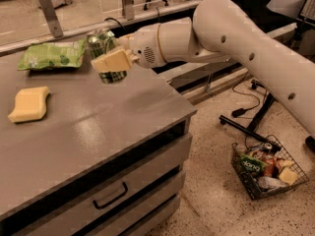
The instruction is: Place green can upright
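Pincer clamped on can, just right of bag, close over bench. Gripped and about upright already; seemingly left: setting base down beside bag, letting go, pulling clear.

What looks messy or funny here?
A wire basket heaped with packets sits on the floor beside the counter. Nothing is spilled. The gripper holds the green can, a bit tilted, over the counter.
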`<state>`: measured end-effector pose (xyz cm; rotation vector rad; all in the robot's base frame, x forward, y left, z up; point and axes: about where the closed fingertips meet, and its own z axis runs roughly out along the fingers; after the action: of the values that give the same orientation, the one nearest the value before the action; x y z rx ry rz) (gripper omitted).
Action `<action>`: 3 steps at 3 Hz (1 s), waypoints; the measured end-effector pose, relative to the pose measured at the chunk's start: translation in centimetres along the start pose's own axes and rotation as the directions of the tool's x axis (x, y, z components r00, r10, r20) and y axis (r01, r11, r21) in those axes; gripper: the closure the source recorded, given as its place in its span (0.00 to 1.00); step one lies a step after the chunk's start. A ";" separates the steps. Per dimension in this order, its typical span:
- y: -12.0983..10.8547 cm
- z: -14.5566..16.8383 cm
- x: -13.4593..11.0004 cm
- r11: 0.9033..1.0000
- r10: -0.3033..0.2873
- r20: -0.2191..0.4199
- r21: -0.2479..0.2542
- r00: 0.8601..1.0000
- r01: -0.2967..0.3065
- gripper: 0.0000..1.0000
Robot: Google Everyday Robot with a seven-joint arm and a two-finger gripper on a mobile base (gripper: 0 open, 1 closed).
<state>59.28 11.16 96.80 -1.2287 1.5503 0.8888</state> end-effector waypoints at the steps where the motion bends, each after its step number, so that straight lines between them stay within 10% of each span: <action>1: -0.2 0.2 -0.1 0.998 -0.047 0.042 -0.041 0.998 0.049 1.00; 2: -0.4 0.4 -0.2 0.975 -0.163 0.137 -0.126 0.977 0.180 1.00; 3: -0.1 0.5 0.0 0.918 -0.305 0.212 -0.195 0.929 0.346 1.00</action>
<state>59.47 11.62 96.63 -1.4792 1.0799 0.9435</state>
